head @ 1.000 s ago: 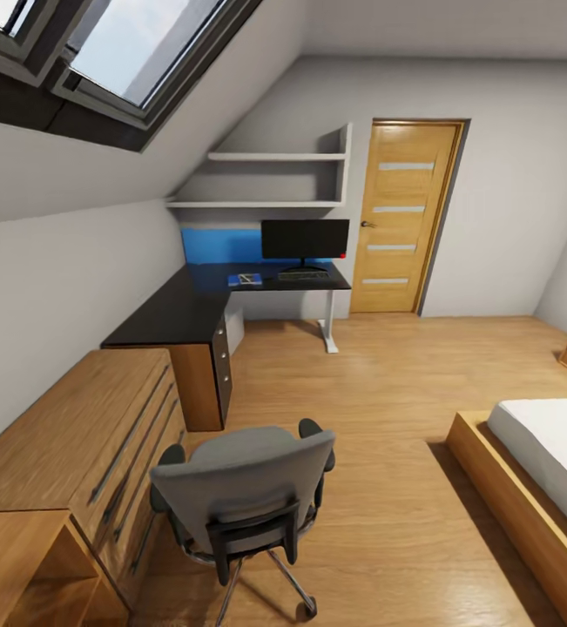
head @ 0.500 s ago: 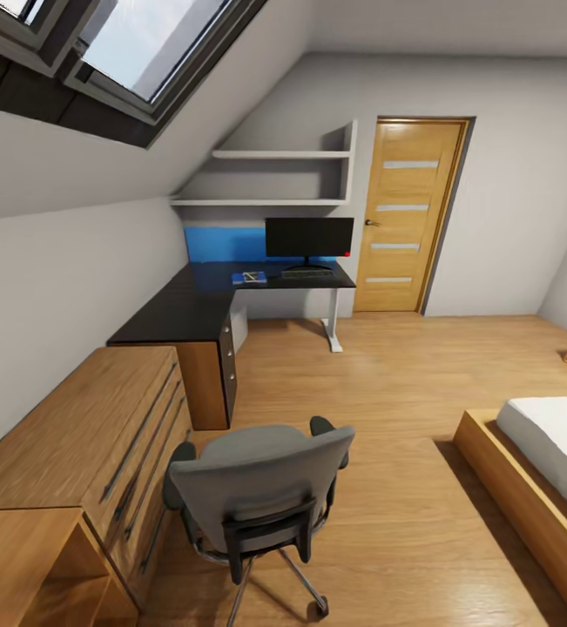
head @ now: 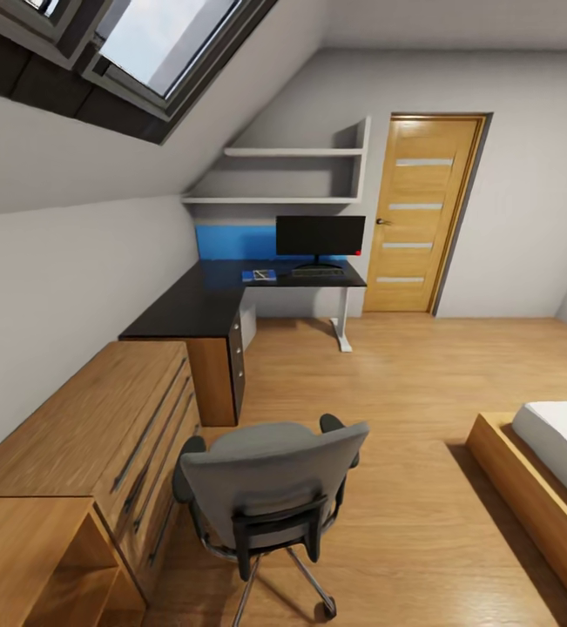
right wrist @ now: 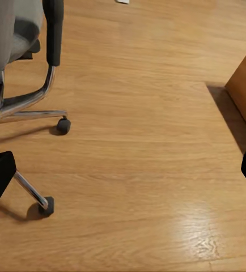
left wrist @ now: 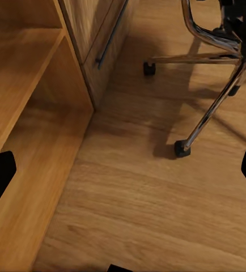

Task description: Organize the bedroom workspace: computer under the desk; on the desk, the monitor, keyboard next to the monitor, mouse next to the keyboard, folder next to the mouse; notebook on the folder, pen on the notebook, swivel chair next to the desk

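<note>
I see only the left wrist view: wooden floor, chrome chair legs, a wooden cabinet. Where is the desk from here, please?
Observer: In the head view, the long glossy black desk stands in the far corner, beyond the grey padded swivel chair.
Operator: What is on it?
Observer: The wide black monitor, with the slim grey keyboard in front of it and a small flat blue item beside the keyboard.
Operator: And on my right side?
Observer: The right wrist view shows a corner of the light wooden bed frame; the right gripper is open, holding nothing.
</note>
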